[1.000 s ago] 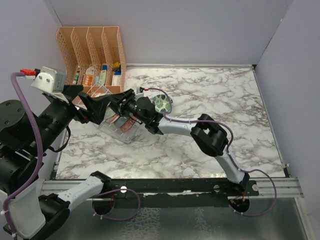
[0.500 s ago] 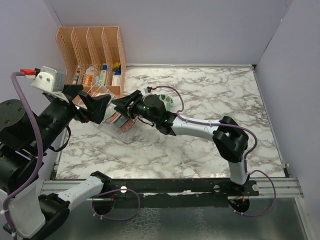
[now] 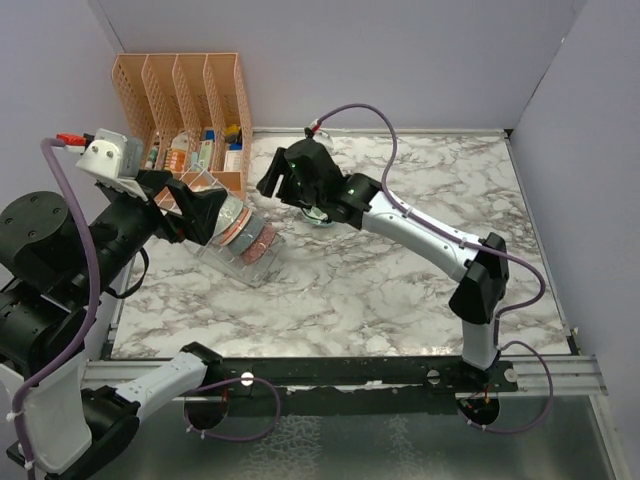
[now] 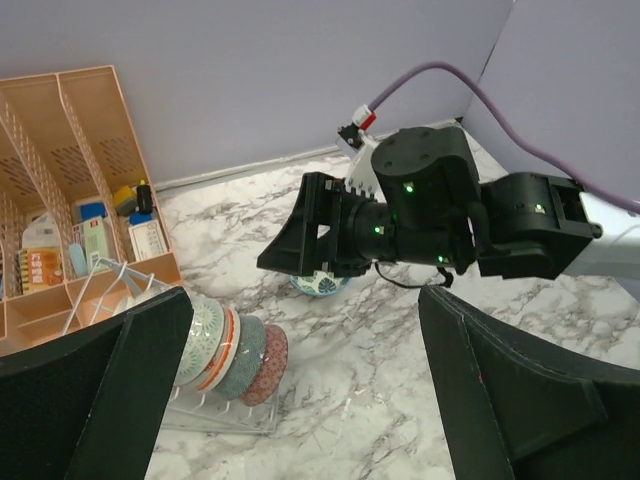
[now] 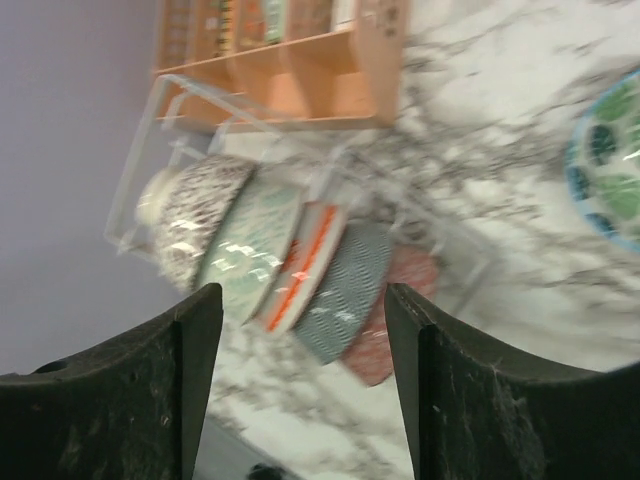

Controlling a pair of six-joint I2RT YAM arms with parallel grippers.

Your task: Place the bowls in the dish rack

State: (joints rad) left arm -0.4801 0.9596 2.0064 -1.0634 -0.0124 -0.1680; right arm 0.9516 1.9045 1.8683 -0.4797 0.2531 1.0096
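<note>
A: Asking where the loose bowl is: which arm is closer?

B: The green-white bowl sits mouth-up on the marble, right of the dish rack; the right gripper hangs above it, spread wide and empty.

A: And its aim?

B: Toward the five racked bowls; the loose one lies off at the wrist view's right edge, so the fingers must swing that way; the left gripper, also wide and empty, hovers by the rack.

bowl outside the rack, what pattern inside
Green patches on white; small round ceramic bowl, best in right wrist view.
</note>
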